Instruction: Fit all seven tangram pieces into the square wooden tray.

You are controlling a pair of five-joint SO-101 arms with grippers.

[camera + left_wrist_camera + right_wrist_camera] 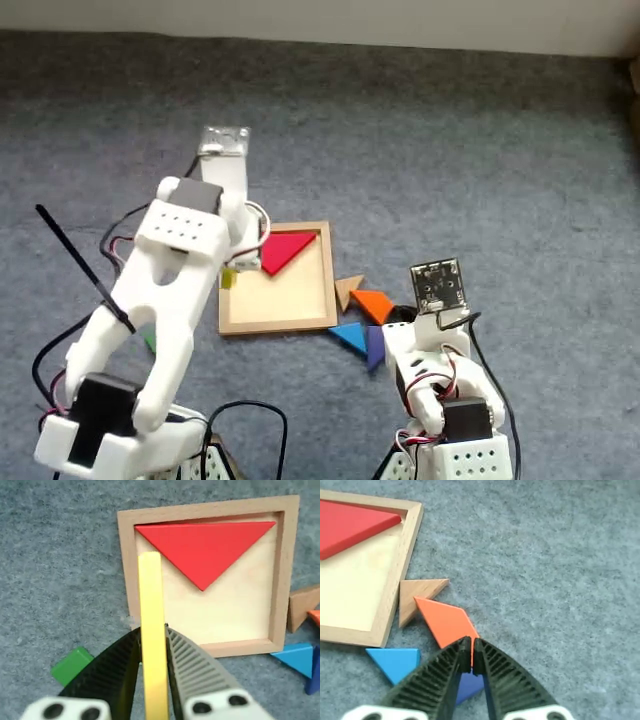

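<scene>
yellow piece (150,580) pinched edge-on in left gripper (152,631), at the rim of the square wooden tray (127,570). red triangle (205,547) flat inside, along one wall. right gripper (471,644) pressed closed, empty, over orange piece (445,620), near tan triangle (415,592) and blue triangle (395,662).

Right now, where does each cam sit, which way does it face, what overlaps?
High view: fixed overhead, looking down at the tray; left arm and right arm show.
Left wrist view: on that wrist, looking along the left gripper, shut on the yellow piece, at the tray.
Right wrist view: on that wrist, looking past the right gripper, shut empty over the orange piece.
Shared: both wrist views catch the tray, red triangle and blue triangle.
</scene>
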